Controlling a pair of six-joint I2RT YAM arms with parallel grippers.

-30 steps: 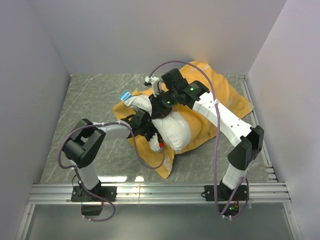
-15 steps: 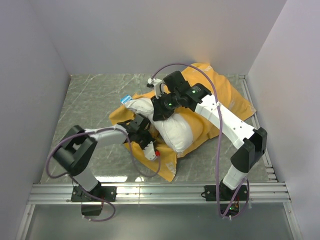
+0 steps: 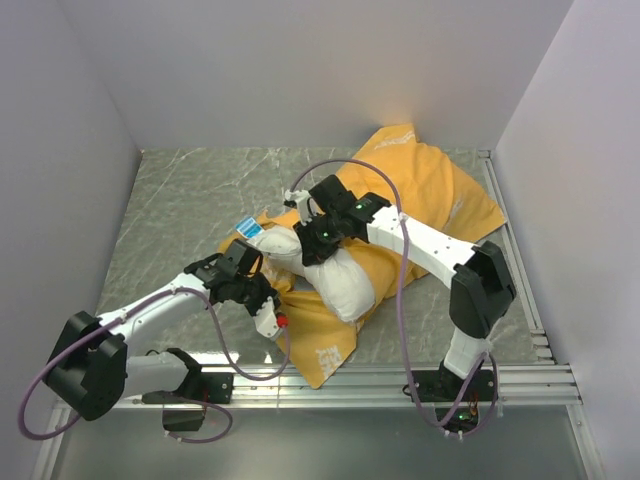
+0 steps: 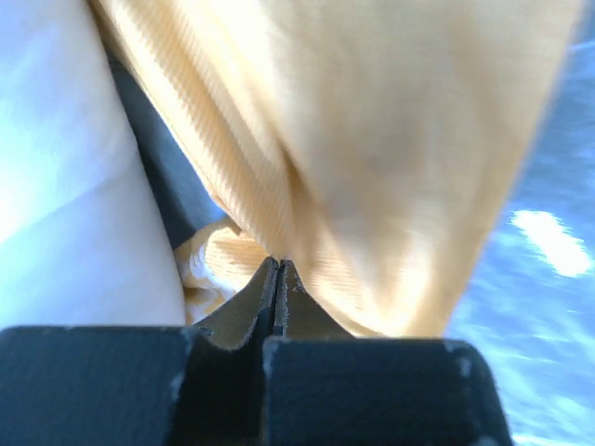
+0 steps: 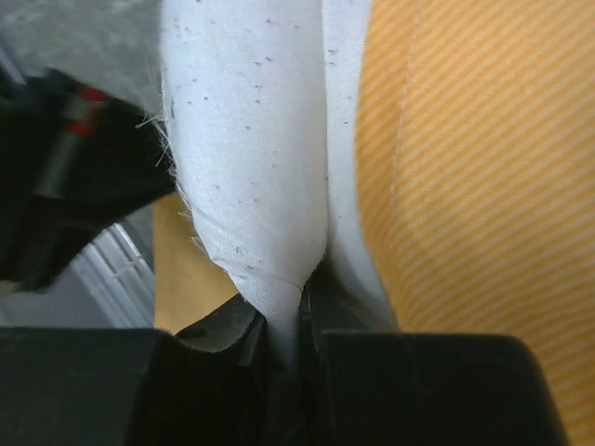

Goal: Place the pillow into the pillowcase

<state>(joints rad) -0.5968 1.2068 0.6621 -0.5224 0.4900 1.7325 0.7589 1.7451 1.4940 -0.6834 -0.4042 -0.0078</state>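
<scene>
The white pillow (image 3: 345, 280) lies mid-table on the orange-yellow pillowcase (image 3: 440, 195), whose far part spreads to the back right. A flap of the case reaches the front edge. My left gripper (image 3: 268, 312) is at the pillow's near-left side, shut on an edge of the pillowcase. In the left wrist view its tips (image 4: 277, 265) pinch orange fabric (image 4: 372, 139), with the pillow (image 4: 65, 186) to the left. My right gripper (image 3: 312, 250) sits on the pillow's middle. In the right wrist view it (image 5: 284, 321) is shut on a fold of the pillow (image 5: 242, 139), beside orange cloth (image 5: 474, 186).
A small blue tag or corner (image 3: 250, 227) shows at the pillow's far-left end. Grey walls close in the table at the left, back and right. A metal rail (image 3: 330, 382) runs along the near edge by the arm bases.
My left arm has pulled back toward the near left, dragging the pillowcase edge forward. My right gripper has moved lower with the pillow, which now lies closer to the front.
</scene>
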